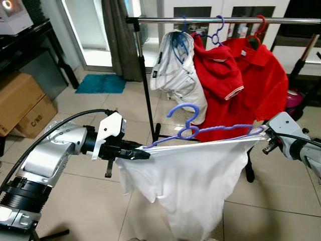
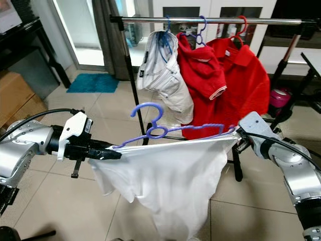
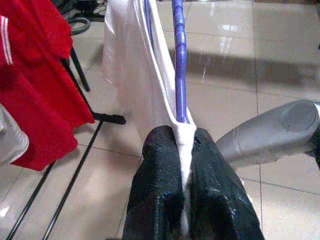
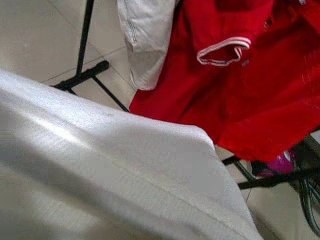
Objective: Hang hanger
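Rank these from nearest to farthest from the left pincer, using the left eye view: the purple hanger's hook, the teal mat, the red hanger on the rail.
Measured from the left pincer, shut on the white shirt:
1. Purple hanger's hook: just above and to its right.
2. Teal mat: on the floor beyond, by the curtain.
3. Red hanger: far right, up on the rail.

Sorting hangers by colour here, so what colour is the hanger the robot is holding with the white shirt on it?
The hanger is purple, clearest in the left eye view, carrying a white shirt.
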Robot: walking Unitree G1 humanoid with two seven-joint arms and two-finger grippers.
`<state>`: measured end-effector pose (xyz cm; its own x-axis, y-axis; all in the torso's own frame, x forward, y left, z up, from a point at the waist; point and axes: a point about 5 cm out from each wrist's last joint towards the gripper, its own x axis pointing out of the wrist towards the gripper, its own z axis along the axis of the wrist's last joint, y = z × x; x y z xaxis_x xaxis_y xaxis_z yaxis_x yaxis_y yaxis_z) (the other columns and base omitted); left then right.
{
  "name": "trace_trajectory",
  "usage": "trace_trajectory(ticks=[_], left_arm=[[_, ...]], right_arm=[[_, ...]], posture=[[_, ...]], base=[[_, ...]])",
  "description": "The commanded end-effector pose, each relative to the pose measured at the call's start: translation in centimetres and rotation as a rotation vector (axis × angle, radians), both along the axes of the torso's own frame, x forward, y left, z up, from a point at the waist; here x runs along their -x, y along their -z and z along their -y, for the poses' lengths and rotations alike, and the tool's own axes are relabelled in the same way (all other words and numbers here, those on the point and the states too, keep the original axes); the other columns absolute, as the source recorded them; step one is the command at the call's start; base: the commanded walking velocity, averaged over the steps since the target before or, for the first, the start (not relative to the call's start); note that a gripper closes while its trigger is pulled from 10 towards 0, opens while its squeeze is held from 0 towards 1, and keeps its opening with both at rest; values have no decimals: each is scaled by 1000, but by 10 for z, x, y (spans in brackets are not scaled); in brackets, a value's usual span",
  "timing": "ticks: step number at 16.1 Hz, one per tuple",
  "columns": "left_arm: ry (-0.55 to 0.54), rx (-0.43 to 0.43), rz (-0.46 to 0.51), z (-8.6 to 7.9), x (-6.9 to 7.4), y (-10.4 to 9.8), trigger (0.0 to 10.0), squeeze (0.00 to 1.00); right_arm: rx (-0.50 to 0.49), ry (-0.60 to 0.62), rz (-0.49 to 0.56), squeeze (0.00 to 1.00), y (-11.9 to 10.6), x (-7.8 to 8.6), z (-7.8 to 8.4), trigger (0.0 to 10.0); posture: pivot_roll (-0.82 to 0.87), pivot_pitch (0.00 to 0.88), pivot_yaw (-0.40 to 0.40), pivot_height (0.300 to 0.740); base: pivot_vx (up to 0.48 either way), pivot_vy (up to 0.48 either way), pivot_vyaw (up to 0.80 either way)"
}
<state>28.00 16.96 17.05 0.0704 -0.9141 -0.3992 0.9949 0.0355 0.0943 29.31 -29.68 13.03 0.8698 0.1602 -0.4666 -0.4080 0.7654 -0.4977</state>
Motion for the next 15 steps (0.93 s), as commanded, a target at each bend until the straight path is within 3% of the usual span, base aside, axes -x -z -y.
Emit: trace_trajectory(ticks=[1, 10, 11, 15], left_arm=[[-70, -103, -12, -25, 1, 1, 0, 0], [-128, -374, -11, -43, 3, 32, 0, 0], [-144, -499, -4, -53, 4, 40, 0, 0], [-199, -546, 71, -55, -5, 43, 0, 0]], right_arm=[[53, 138, 35, 0, -20, 2, 36, 0], [53, 122, 79, 0, -34, -7, 37, 0], [54, 115, 95, 0, -39, -10, 35, 0], [33, 69, 112, 0, -43, -15, 23, 0]], posture=[[-246, 0, 87, 740], [-245, 0, 75, 740], [-243, 0, 72, 740], [-241, 0, 64, 740]], base=[[0, 0, 0], [0, 0, 0], [0, 0, 0], [0, 0, 0]])
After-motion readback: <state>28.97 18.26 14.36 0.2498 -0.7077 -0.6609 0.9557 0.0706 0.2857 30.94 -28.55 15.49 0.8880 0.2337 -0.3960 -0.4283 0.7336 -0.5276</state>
